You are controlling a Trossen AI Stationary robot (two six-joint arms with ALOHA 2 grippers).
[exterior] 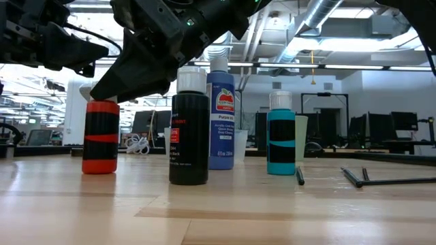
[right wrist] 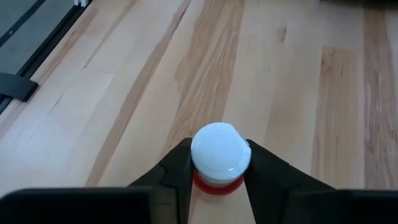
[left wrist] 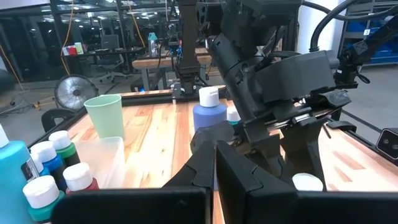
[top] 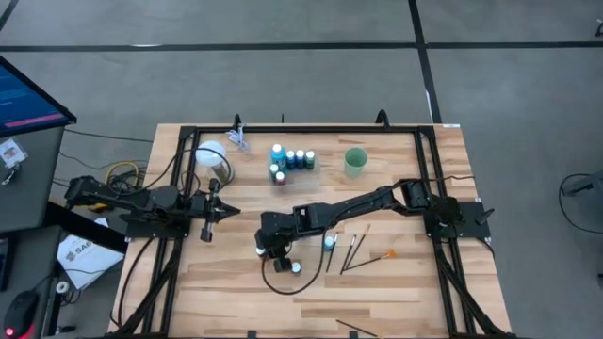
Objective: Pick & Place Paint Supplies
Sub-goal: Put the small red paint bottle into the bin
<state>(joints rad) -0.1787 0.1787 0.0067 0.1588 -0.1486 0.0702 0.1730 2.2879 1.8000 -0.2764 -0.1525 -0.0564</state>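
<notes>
Two dark arms worked over a wooden table (top: 396, 282). The right gripper (right wrist: 216, 163) had reached down over a red paint bottle (exterior: 100, 136) standing upright near the table's middle, its fingers (right wrist: 171, 168) pressed against both sides of the white cap, pinching it, probably so it could be lifted straight up without tipping. The left gripper (top: 224, 213) waited at the left side with its fingers pressed together, holding nothing. Three more bottles, black (exterior: 189, 126), blue (exterior: 221, 112) and teal (exterior: 281, 134), stood close by. Several others were grouped in a clear tray (top: 311, 174) at the far edge, apparently the destination, beside a green cup (top: 355, 161). Thin brushes (top: 356, 249) lay flat to the right.
</notes>
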